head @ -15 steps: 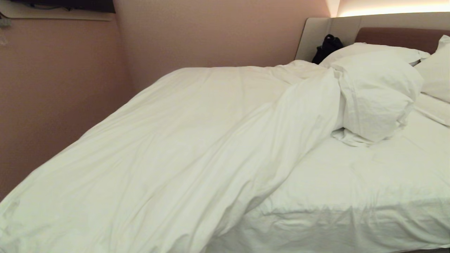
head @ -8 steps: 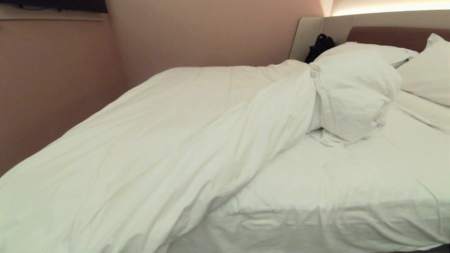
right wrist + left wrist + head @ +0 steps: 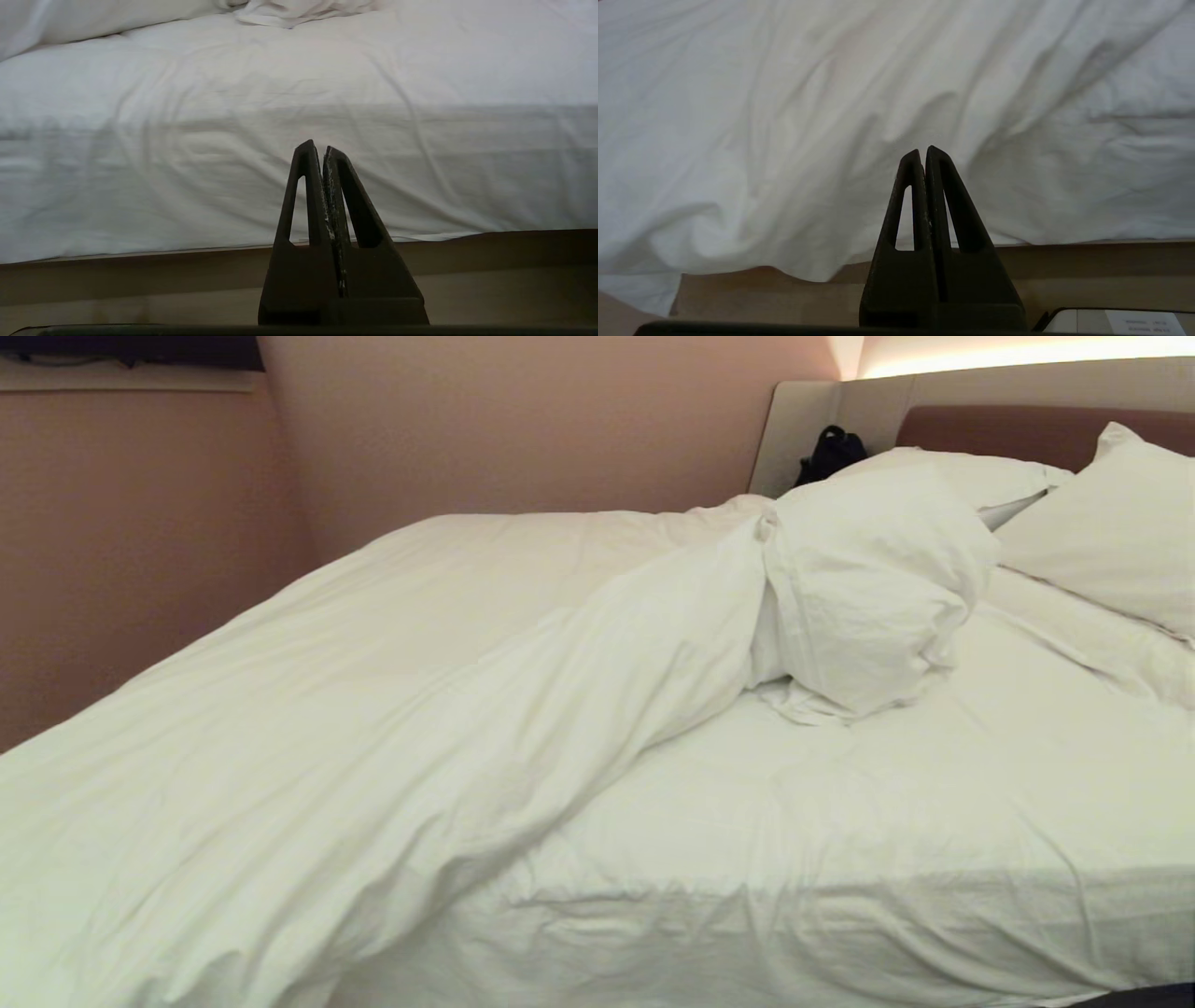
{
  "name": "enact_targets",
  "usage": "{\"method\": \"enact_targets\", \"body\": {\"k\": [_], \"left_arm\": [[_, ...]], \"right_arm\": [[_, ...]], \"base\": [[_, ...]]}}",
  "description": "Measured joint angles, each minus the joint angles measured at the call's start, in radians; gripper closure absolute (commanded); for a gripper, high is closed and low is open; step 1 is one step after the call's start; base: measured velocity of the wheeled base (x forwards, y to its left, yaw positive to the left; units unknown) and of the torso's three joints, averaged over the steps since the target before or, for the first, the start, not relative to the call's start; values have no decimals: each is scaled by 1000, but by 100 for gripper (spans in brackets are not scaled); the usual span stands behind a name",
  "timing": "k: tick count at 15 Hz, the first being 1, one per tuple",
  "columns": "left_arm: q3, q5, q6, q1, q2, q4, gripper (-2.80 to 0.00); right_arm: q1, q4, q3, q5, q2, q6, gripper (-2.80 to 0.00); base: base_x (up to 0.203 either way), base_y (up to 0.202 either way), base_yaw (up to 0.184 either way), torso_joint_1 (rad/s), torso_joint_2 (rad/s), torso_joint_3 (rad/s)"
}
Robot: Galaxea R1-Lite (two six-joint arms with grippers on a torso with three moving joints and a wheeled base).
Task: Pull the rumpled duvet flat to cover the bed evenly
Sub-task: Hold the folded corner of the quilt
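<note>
Both pairs of dark fingers are pinched together on nothing: the left gripper [image 3: 923, 151] faces the overhanging edge of the thick, puffy white duvet [image 3: 392, 709], the right gripper [image 3: 317, 148] the bare sheeted side of the low grey-beige bed [image 3: 840, 933]. Neither touches cloth. The duvet lies bunched over the bed's left half, twisting up to the plump white pillows [image 3: 1102, 532] at the far right. Since a second ago the whole view has slid leftward; the bedding itself looks unchanged.
</note>
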Motion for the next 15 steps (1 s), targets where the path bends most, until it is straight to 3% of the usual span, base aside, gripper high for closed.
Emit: {"method": "enact_targets", "body": {"k": [15], "left_arm": [[0,3,0,0,0,0,0]], "right_arm": [[0,0,0,0,0,0,0]], "base": [[0,-193,0,2,3,2]]}}
